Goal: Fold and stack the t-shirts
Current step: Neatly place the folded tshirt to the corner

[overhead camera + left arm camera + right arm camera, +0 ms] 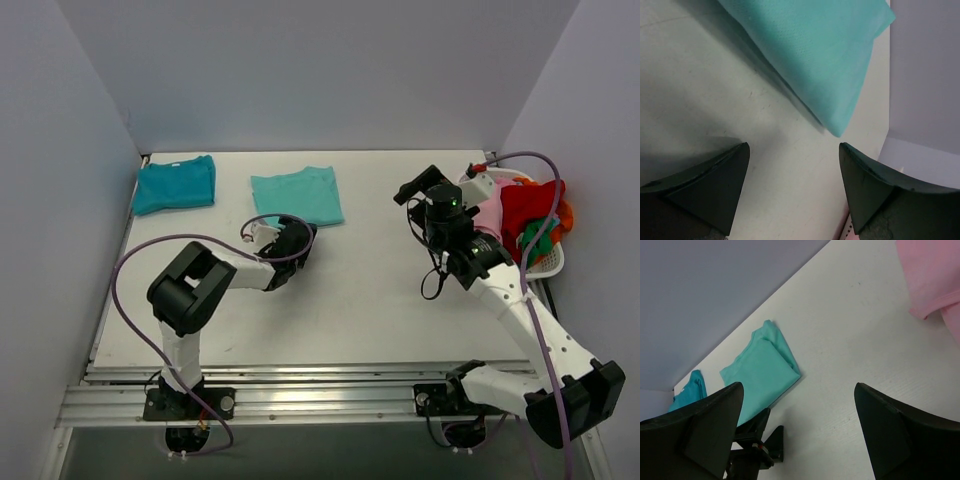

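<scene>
Turquoise t-shirt (297,196), long axis crosswise — teal t-shirt (175,184) alike

Table (360,300): white, flat, matte, faintly scuffed.
Back wall (320,70): plain pale grey-lilac panel.
Left wall (50,200), right wall (600,110): matching panels, closing the table in on three sides.
Near edge: aluminium rails (330,395).
Light: even, soft shadows.

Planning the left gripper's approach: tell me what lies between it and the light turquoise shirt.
Only bare table between the open left gripper and the light turquoise shirt, as the left wrist view shows.
</scene>
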### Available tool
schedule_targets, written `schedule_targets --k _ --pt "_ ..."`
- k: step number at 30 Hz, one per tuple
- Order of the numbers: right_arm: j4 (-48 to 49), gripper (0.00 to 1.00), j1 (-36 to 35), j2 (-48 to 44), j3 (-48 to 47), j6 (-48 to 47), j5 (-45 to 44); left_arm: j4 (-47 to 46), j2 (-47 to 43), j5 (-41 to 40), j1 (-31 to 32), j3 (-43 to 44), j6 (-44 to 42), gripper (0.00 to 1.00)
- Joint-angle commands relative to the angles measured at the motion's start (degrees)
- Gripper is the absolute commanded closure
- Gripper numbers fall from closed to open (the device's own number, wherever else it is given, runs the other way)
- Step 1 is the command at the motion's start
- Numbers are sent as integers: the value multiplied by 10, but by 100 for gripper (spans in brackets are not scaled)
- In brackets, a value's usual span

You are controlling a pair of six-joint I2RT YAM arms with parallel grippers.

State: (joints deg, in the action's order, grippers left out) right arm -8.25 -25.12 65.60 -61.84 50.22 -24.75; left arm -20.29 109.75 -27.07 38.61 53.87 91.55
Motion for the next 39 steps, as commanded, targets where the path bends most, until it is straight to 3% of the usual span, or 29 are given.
schedule_targets --k 1,8,11,13,14,15,16,20,21,24,27,28,31,33,39 --pt "-26 12 4 -28 1 -25 -33 27 52 -32 -5 21 42 16" --pt "-41 12 7 -39 5 -36 -26 146 112 -52 -37 131 92 17" --pt "-40 12 8 -43 13 -42 -17 162 153 -26 -76 191 85 22" --pt "-45 12 10 -50 16 -45 -16 164 182 8 -107 219 63 38" --pt "-46 12 10 -52 20 -47 -16 159 190 19 -120 239 52 55" --pt "-47 12 10 -59 22 -48 -16 154 203 32 -130 248 16 94" --pt "-50 12 11 -64 23 -50 -19 138 212 61 -153 260 -15 97" --pt "-50 12 15 -83 27 -52 -10 166 262 153 -209 369 -154 98" --pt "-50 12 15 -90 30 -50 -8 186 288 169 -219 446 -227 98" --pt "-42 12 16 -104 37 -49 7 347 346 192 -242 643 -367 98" --pt "-39 12 18 -114 41 -49 16 444 393 207 -262 761 -469 98" --pt "-39 12 19 -115 43 -49 19 501 408 208 -267 848 -492 98" --pt "-36 12 20 -126 47 -51 23 589 454 206 -291 985 -544 98" --pt "-34 12 21 -130 50 -54 29 605 449 214 -317 1001 -556 98" --pt "-21 12 23 -130 62 -59 39 606 358 201 -387 906 -585 98"
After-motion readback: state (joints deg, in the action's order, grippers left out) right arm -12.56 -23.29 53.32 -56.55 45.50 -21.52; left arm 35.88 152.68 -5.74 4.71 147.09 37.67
